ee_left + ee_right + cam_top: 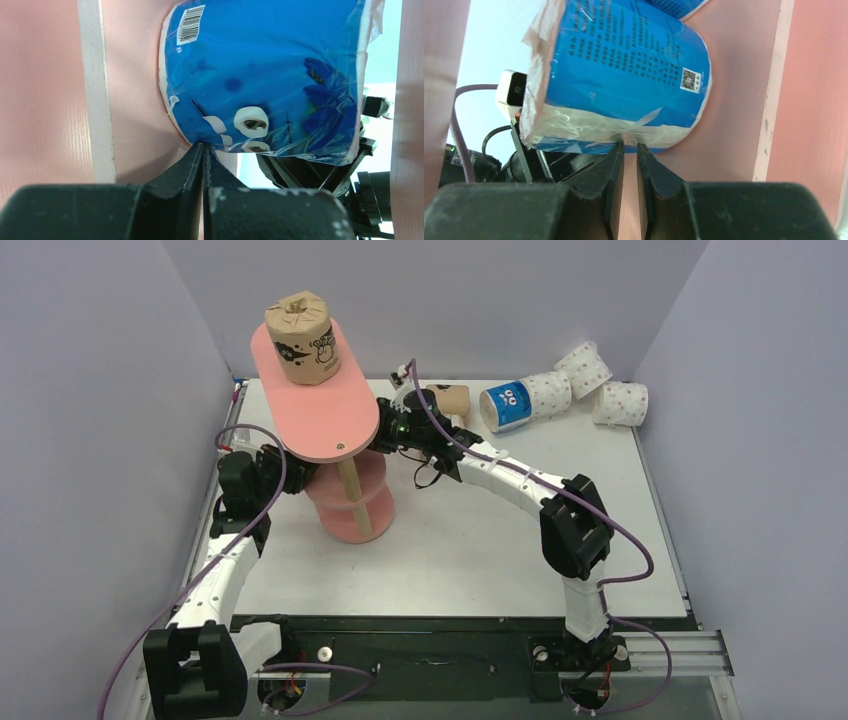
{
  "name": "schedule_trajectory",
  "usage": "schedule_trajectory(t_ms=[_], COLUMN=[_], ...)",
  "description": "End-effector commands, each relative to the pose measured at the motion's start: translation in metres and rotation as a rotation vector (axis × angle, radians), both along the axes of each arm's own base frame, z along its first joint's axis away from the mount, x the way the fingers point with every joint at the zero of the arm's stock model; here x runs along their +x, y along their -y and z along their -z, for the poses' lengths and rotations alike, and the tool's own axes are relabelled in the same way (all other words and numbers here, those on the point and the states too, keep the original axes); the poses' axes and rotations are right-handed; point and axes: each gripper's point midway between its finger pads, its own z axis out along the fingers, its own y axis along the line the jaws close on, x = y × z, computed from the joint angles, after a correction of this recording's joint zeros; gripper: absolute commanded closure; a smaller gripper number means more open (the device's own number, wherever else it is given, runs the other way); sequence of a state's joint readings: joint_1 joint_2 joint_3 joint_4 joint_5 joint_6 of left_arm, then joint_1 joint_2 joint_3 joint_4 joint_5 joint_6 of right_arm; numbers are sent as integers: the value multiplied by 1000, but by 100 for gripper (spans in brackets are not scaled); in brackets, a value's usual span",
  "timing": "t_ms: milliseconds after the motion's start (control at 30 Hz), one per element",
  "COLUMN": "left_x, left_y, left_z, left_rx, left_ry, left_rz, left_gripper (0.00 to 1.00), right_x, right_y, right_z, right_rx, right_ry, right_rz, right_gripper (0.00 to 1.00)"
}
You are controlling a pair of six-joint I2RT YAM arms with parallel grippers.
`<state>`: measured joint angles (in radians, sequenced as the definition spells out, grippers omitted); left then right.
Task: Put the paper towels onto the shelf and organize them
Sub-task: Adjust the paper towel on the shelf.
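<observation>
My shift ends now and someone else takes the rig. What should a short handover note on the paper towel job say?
Left gripper: jaws shut, tips against a blue roll on a lower tier of the shelf.
Right gripper: jaws nearly closed at what seems the same roll's opposite side; grip unclear.
Done: that roll, a second blue roll beside it, and a top brown roll on the top board.
To do: on the table, a loose brown roll, a loose blue roll and three white dotted rolls.
</observation>
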<state>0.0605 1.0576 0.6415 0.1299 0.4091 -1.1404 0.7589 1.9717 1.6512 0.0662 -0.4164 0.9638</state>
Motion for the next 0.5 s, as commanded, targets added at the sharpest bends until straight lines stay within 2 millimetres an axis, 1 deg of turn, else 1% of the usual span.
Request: schedule_trajectory(t_ms=[0, 467], left_x=[12, 24], left_y=[-1, -4], left_z=[-37, -29], left_rx=[20, 17], left_ry=[125, 105], left_rz=[6, -5], left_gripper=[100, 100], right_x=[8, 18], right_y=[-5, -11], right_z=[-23, -24], right_rx=[54, 58], right_ry=[38, 30], right_rz=[-4, 9], right_gripper=[87, 86])
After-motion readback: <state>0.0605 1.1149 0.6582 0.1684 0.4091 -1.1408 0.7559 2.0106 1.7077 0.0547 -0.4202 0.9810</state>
